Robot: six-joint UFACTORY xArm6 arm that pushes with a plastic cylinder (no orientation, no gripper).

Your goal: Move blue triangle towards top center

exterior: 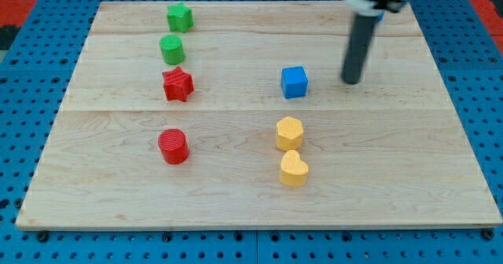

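The fully visible blue block (pixel 294 82) on the board looks like a cube from this angle rather than a triangle, though its true outline may be hard to judge from the slanted view. It sits a little to the view's right of the board's middle, in the upper half, flat on the wood and touching nothing.

My tip (pixel 351 82) rests on the board at the blue block's 3 o'clock, near it but clearly apart, with bare wood between them. The dark rod rises from there toward the view's top and leans slightly right. It has no jaws to open or close, and it holds nothing.

At the blue block's 6 o'clock lies a yellow hexagon-like block (pixel 289 133), and just below it a yellow heart (pixel 294 170); the two are almost touching.

Toward 9 o'clock, well apart, stands a red star (pixel 178 84). Above it, at about 10 o'clock from the blue block, is a green cylinder (pixel 172 49), and farther up a green star (pixel 179 17) near the board's top edge. At roughly 8 o'clock is a red cylinder (pixel 174 146).

All rest on a pale wooden board (pixel 409 162), which lies on a blue pegboard surface (pixel 16 99).
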